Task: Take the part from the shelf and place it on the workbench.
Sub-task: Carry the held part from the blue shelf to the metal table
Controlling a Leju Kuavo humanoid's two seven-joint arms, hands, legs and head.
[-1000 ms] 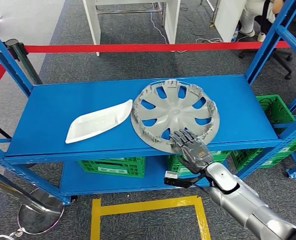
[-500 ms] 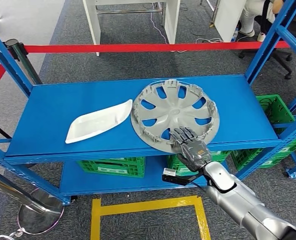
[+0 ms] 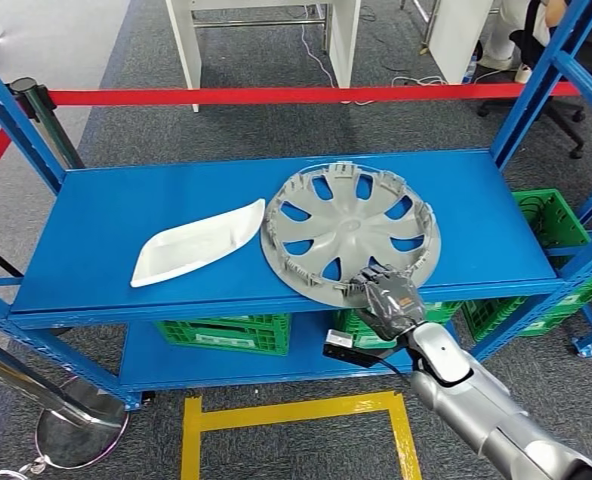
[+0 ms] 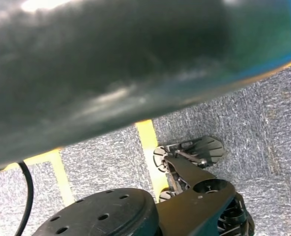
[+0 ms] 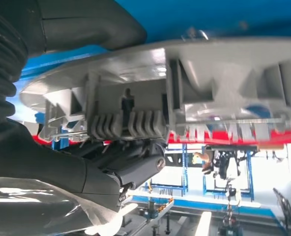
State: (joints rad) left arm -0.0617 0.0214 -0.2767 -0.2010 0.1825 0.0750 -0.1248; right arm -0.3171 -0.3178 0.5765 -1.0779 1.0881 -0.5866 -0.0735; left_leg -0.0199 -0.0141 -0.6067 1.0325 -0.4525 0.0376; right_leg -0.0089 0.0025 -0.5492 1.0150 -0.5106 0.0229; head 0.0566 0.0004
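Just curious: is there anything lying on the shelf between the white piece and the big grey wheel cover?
Nothing: in the head view the white piece's pointed end almost meets the wheel cover's rim.

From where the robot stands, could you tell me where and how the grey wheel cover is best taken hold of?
Probably at the near rim of the wheel cover, from the shelf's front edge. It lies flat, inner side up, and its rim overhangs that edge, so fingers can close above and below. The right hand is already there.
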